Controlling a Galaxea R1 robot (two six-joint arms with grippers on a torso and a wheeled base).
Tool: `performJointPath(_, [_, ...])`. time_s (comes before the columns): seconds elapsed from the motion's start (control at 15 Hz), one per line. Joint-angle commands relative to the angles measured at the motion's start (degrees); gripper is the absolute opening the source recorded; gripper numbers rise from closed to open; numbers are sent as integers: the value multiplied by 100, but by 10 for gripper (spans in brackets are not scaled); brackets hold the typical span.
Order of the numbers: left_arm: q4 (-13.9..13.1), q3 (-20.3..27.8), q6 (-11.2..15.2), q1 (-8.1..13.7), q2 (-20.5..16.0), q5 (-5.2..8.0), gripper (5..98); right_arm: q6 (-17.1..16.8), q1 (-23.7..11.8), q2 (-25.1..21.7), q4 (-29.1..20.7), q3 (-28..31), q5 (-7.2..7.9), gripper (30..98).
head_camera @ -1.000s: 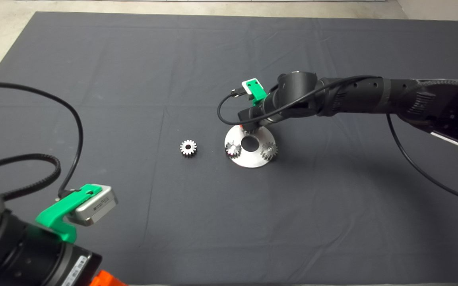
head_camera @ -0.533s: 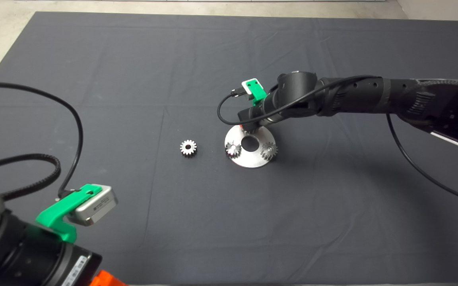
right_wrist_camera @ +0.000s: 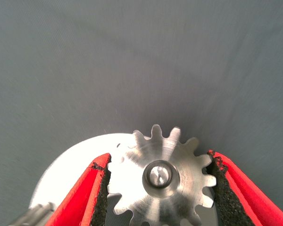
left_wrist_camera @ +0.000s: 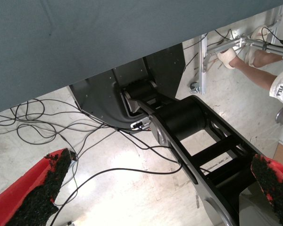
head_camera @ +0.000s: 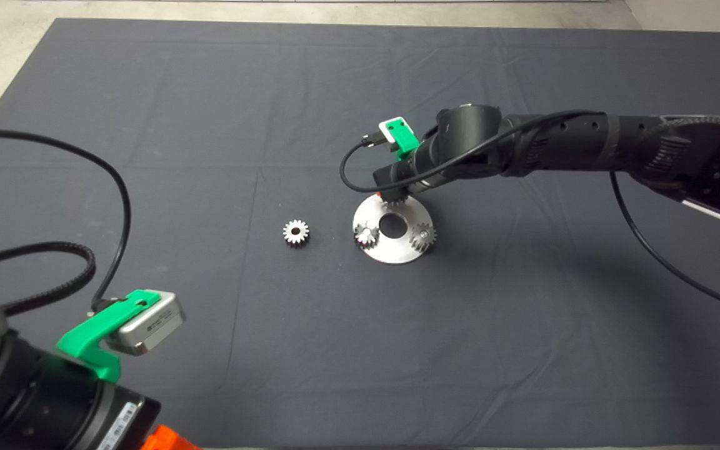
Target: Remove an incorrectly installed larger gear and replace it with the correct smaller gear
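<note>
A bench covered by a dark mat (head_camera: 147, 94) holds a round silvery metal plate (head_camera: 394, 249) near its middle. The right gripper (right_wrist_camera: 159, 181) reaches in from the right and sits at the plate's far edge, its two red fingers (right_wrist_camera: 80, 193) pinching the larger gear (right_wrist_camera: 161, 176) from both sides, black pads touching its teeth. In the head view this gear (head_camera: 394, 197) is mostly hidden under the gripper. Two small gears (head_camera: 365, 234) stand on the plate's left and right sides. The smaller gear (head_camera: 296, 232) lies flat on the mat, left of the plate and apart from it. The left gripper (left_wrist_camera: 155, 188) waits at the lower left, fingers spread wide, its wrist view showing floor, cables and a person's leg (left_wrist_camera: 259, 61).
</note>
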State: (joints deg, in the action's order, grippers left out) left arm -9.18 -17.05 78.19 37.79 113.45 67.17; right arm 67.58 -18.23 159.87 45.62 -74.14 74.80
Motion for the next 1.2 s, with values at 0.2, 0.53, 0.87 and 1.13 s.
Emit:
performJointPath(0.2, [-5,90,12,53,-28,-29,983,110,-655,-60,-236,465,-16,495])
performJointPath(0.53, [-5,90,12,53,-37,-29,983,493,-787,-829,-492,1117,924,494])
performJointPath(0.87, [-5,90,21,53,-2,-29,983,858,-726,-1959,-484,2052,1239,494])
performJointPath(1.13, [-5,90,30,44,7,-29,983,1310,-332,-2341,-432,2476,1256,494])
